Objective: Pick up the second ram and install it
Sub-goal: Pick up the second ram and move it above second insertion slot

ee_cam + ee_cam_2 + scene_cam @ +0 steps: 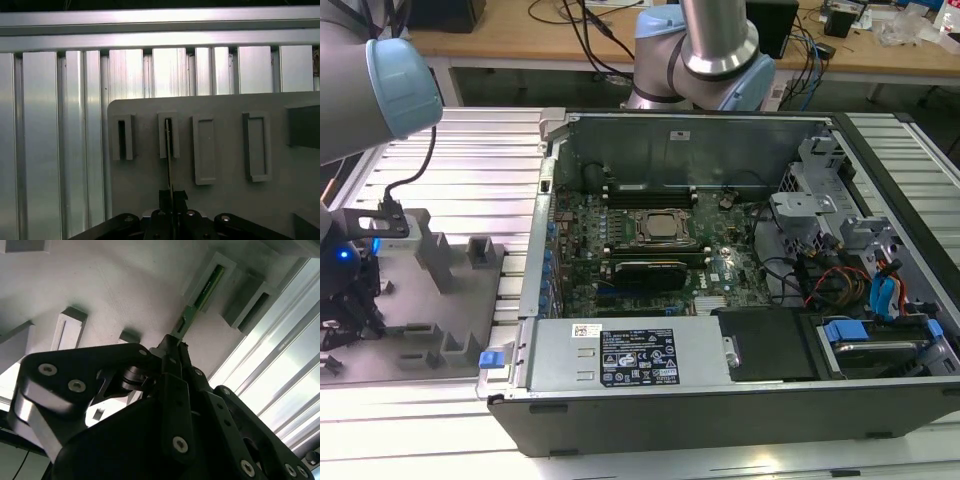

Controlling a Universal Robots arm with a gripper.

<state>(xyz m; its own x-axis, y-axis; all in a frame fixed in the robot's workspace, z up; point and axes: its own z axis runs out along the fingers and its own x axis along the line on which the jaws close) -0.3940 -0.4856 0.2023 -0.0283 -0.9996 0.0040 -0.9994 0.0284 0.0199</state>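
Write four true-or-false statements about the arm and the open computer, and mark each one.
1. The gripper is shut on the long narrow green circuit-board stick. True.
2. That stick sits in the green motherboard. False: its far end is at a raised slot holder on the flat grey plastic plate.
3. The black metal computer case lies open. True.
4. The grey plate lies at the exterior view's right of the case. False: it lies at the left.

The second ram [207,290] is green, the gripper [175,344] black, the tray [225,210] grey, the ribbed table [55,150] silver, arm joints [405,75] blue.
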